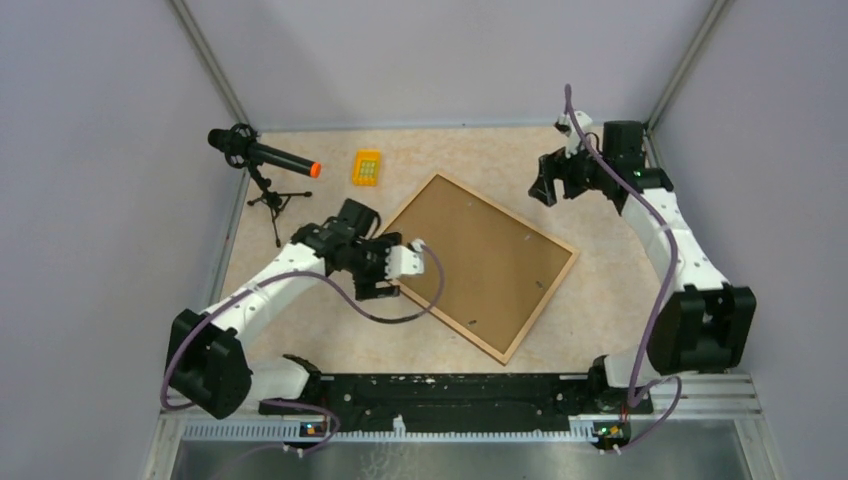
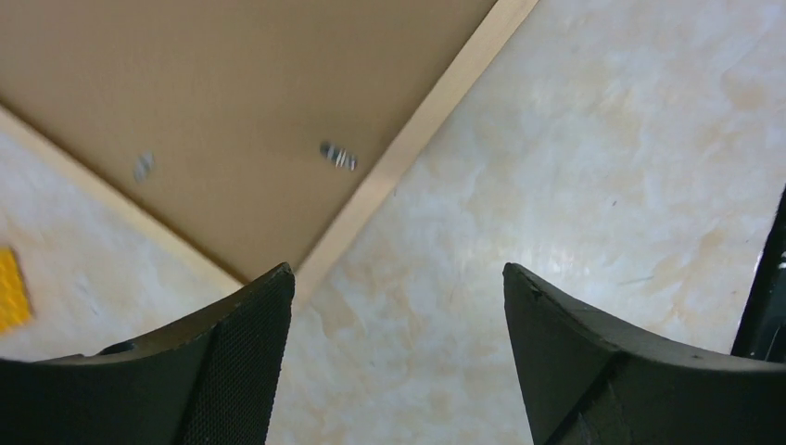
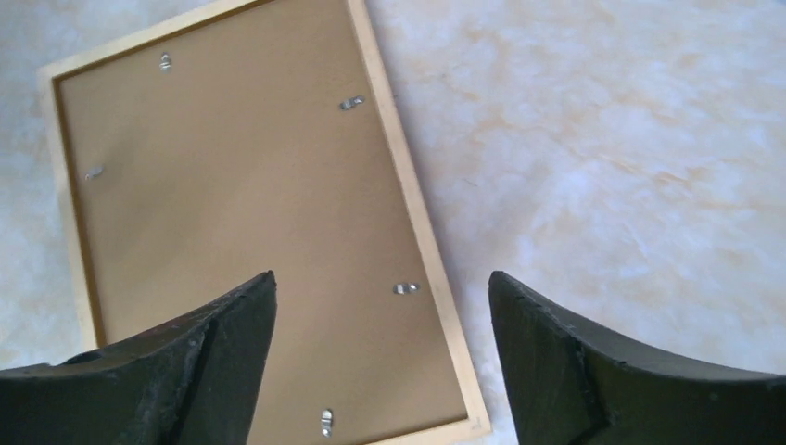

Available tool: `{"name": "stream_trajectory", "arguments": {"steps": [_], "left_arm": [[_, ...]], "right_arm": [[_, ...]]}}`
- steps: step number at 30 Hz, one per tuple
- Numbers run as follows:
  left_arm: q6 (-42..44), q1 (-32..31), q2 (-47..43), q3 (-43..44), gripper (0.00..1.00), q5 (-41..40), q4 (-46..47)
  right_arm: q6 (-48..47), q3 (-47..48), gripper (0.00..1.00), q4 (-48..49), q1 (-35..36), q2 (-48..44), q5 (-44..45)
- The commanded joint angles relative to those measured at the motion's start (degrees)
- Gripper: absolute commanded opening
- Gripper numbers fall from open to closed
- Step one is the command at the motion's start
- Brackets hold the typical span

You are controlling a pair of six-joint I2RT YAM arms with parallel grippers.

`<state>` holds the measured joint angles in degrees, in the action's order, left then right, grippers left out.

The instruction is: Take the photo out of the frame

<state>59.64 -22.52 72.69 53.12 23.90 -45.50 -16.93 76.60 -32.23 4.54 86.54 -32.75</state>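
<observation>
The frame (image 1: pixel 478 262) lies back side up on the table, its brown fibreboard back inside a narrow pale wooden rim. Small metal tabs (image 3: pixel 406 288) hold the back in. The photo is hidden under the backing. My left gripper (image 1: pixel 385 272) is at the frame's left corner, open with nothing between its fingers; in the left wrist view the left gripper (image 2: pixel 399 278) looks down on bare table just beside that corner of the frame (image 2: pixel 213 111). My right gripper (image 1: pixel 548 187) hovers open, off the frame's far right side. From the right wrist the right gripper (image 3: pixel 382 278) sees the frame (image 3: pixel 250 204) well below.
A black telescope (image 1: pixel 262 155) with an orange tip stands on a small tripod at the back left. A small yellow block (image 1: pixel 367 167) lies near it, behind the frame. Grey walls close the table on three sides. The arms' base rail (image 1: pixel 450 390) runs along the near edge.
</observation>
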Motion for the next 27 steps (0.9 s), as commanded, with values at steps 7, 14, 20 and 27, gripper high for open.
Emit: {"name": "stream_trajectory", "arguments": {"steps": [7,14,20,27], "left_arm": [[-2.48,-26.76,13.51,10.55,0.79,-12.11,-0.39],[-1.60,-36.68,20.57,10.68,0.70,-17.95,2.89],[-3.91,-40.70,24.40,9.99,0.62,-22.75,5.85],[-5.97,-43.93,28.93,9.11,0.49,-26.73,8.67]], "right_arm": [[11.03,-8.24,0.99,7.81,-1.50,-18.89,12.21],[12.45,-8.04,0.99,-1.66,-6.00,-16.11,0.99],[9.99,-11.66,0.99,-6.64,-12.66,-14.96,-10.87],[8.93,-14.14,0.99,-9.81,-22.07,-10.70,-21.69]]}}
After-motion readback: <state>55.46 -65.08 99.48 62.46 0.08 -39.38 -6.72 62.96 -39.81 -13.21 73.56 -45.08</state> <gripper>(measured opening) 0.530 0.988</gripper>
